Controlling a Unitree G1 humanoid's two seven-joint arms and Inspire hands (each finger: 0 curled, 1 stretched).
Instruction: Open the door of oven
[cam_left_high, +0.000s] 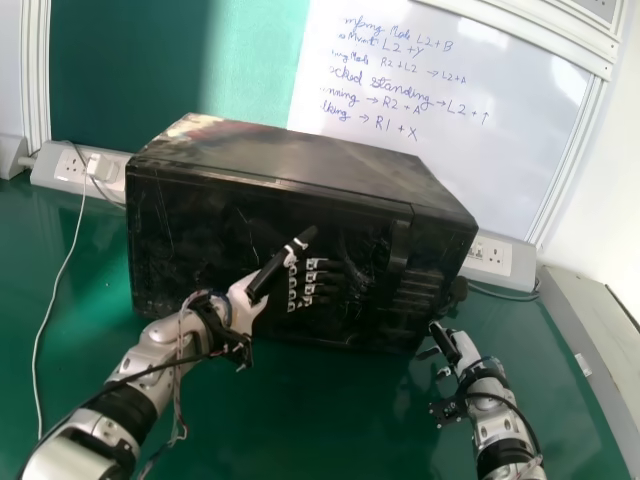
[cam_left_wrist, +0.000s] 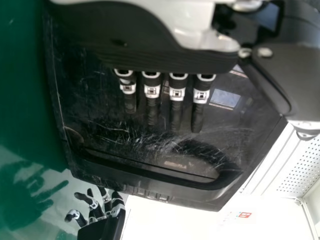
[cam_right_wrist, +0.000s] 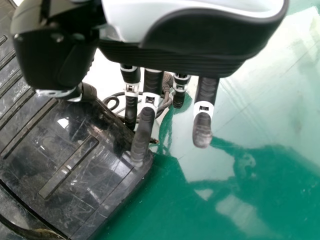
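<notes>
The black oven (cam_left_high: 230, 225) stands on the green table with its door closed and a vertical handle (cam_left_high: 399, 243) toward the door's right side. In front of the door, left of the handle, is my left hand (cam_left_high: 243, 300), its fingers straight and pointing at the handle. The left wrist view has the left hand (cam_left_wrist: 176, 95) over the scratched door (cam_left_wrist: 115, 125), with the handle (cam_left_wrist: 150, 172) beyond the fingertips. My right hand (cam_left_high: 447, 345) is by the oven's lower right front corner. In the right wrist view the right hand's (cam_right_wrist: 202, 95) fingers are extended beside the oven's corner (cam_right_wrist: 110, 165), holding nothing.
Wall sockets (cam_left_high: 75, 168) with a white cable are at the left, and another socket box (cam_left_high: 490, 256) stands right of the oven. A whiteboard (cam_left_high: 440, 110) rises behind. A grey unit (cam_left_high: 590, 320) borders the table's right side.
</notes>
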